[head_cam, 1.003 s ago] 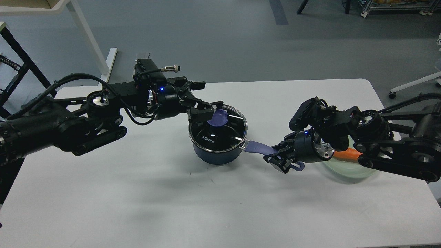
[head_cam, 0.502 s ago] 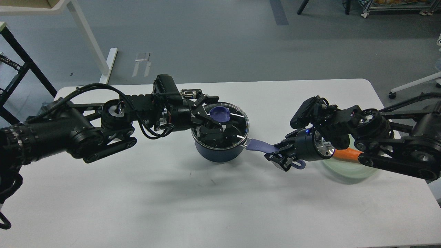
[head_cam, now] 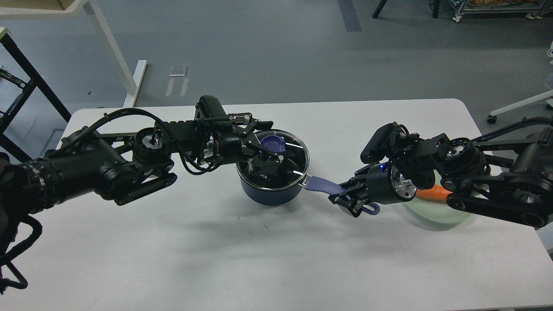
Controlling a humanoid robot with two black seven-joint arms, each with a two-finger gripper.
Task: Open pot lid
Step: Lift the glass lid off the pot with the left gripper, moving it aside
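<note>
Glass lid (head_cam: 281, 156) sits on the blue pot (head_cam: 273, 192) mid-table. The left gripper (head_cam: 268, 152) has dropped from beside the purple knob (head_cam: 272, 142) to straddle it, fingers spread, unclosed: ready to clamp. The right gripper (head_cam: 348, 199) stays clamped on the pot handle (head_cam: 322, 185). Open table lies near and left.

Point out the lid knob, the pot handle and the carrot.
lid knob (head_cam: 271, 143), head view, its purple top
pot handle (head_cam: 322, 185), head view, mid-length of the purple grip
carrot (head_cam: 432, 192), head view, its visible orange middle
</note>
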